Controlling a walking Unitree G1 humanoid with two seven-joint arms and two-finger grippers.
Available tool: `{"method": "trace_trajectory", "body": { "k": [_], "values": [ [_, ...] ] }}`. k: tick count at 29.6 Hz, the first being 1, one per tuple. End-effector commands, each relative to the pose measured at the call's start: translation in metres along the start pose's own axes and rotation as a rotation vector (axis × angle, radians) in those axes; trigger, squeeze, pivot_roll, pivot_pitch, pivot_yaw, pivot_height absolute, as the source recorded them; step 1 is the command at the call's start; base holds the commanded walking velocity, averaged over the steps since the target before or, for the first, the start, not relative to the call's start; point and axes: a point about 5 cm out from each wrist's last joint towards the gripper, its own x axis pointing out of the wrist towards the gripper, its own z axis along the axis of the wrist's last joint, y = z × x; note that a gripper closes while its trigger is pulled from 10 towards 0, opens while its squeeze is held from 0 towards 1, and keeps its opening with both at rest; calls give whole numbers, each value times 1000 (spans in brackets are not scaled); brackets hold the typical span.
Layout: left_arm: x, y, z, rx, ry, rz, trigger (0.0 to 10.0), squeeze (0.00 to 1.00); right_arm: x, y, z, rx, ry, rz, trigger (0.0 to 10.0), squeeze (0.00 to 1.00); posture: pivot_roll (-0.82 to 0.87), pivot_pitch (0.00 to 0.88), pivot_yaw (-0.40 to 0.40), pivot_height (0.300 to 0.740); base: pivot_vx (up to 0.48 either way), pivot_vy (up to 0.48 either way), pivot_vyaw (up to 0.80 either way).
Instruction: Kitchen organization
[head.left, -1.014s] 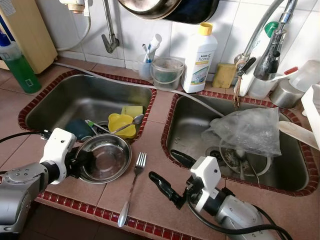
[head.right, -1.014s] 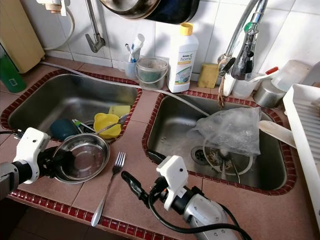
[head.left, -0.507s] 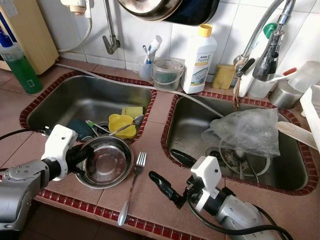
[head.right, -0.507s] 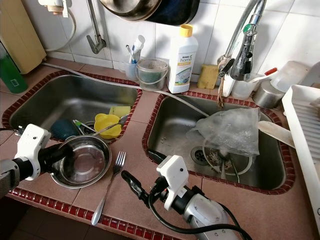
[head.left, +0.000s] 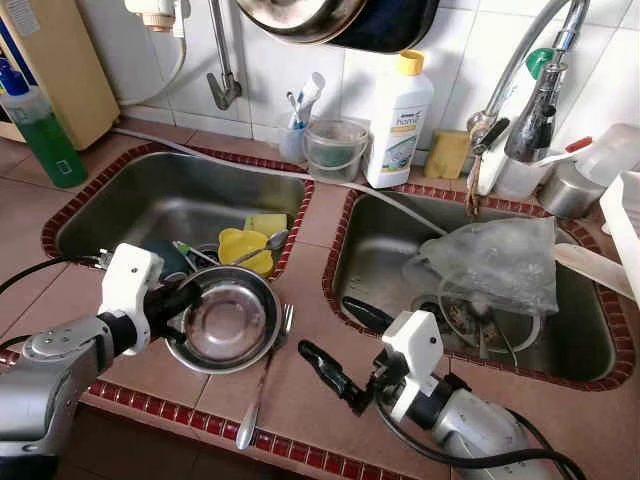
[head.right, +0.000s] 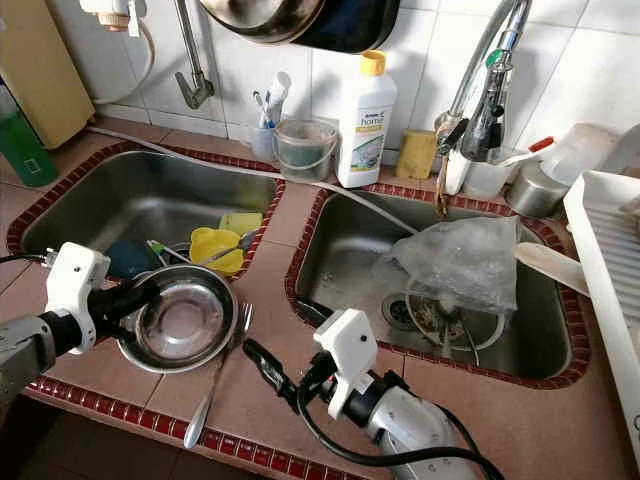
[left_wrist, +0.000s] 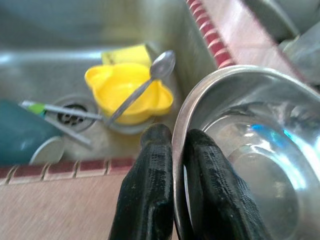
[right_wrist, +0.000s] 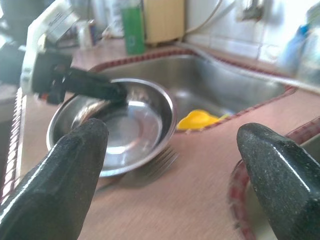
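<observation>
Left pincer (head.left: 188, 300) is clenched on the near rim of the round shiny steel bowl (head.left: 226, 322); the left wrist view shows one black finger (left_wrist: 149, 185) outside the rim and the other inside, so the grip looks firm. Bowl sits over the terracotta-tiled tabletop (head.left: 330, 345) just in front of the left steel sink (head.left: 150, 205), its right edge overlapping the head of the silver fork (head.left: 262, 385), which lies on the tiles w/ handle pointing toward the red-tiled front edge. Can't tell if the bowl's base touches the tiles or is held slightly lifted. Right pincer (head.left: 335, 340) hovers low over the tabletop btwn bowl and right steel sink (head.left: 380, 240), fingers spread wide & grasping nothing; right wrist view looks straight at bowl and fork. In the left sink: yellow plastic cup (head.left: 243, 250) w/ a metal spoon (head.left: 258, 247) across it, plus a dark teal cup (head.left: 162, 258) near the drain. Right sink holds a crumpled clear plastic bag (head.left: 495, 262) over some dishes. White detergent bottle w/ yellow cap (head.left: 397, 120) stands at the back wall. Step in hand, prob: shifting the bowl, either into a sink or toward the drying side. Next move needs bowl kept level, clear of the fork, and the right pincer kept out of its path or brought in for the fork.
</observation>
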Motion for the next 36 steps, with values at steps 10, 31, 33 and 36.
{"method": "trace_trajectory", "body": {
  "k": [10,31,33,36],
  "values": [
    [10,-4,16,-87,-132,39,0,0,15,-20,15,-16,-100,-123,10000,0,-61,59,14,740,0,0,0],
    [19,-4,34,-245,-258,49,0,0,19,-30,17,-42,-119,-162,10000,0,-62,54,2,740,0,0,0],
    [22,-4,37,-261,-277,57,0,0,21,-34,18,-39,-131,-188,10000,0,-62,54,4,740,0,0,0],
    [27,-5,43,-261,-316,75,3255,0,24,-39,21,-54,-150,-221,10000,0,-59,53,3,740,0,0,0]
  ]
}}
